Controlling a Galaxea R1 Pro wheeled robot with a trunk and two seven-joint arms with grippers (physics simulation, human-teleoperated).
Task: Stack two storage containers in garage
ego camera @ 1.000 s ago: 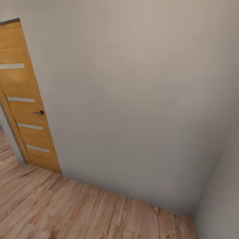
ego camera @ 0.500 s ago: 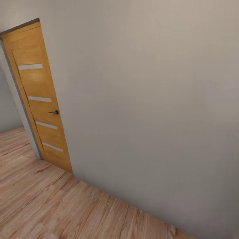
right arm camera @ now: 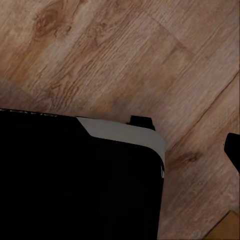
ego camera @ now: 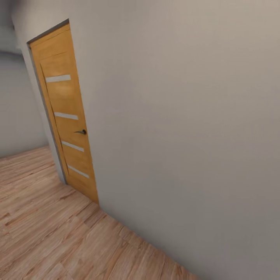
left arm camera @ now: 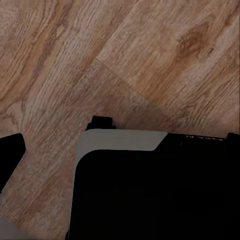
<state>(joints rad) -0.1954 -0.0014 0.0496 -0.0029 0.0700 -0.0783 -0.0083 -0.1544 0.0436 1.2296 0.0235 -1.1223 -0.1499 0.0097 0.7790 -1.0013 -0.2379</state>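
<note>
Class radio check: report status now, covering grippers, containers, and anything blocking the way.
Grippers: state cannot be told. Containers: none sighted. Ahead: grey wall, closed wooden door at left, wood plank floor.

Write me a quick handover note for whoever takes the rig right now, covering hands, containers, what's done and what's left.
Hands: neither wrist view lets you tell whether a hand is open or shut; both look down past the robot's dark base at the wood plank floor.
Containers: no orange-red bin in any current view, and nothing seen carried.
Position: the head camera faces a plain grey-white wall with a closed wooden door at the left, light wood floor underfoot, so not in the garage.
Done: nothing can be confirmed.
Left: find both containers, take them to the garage, stack them.
</note>
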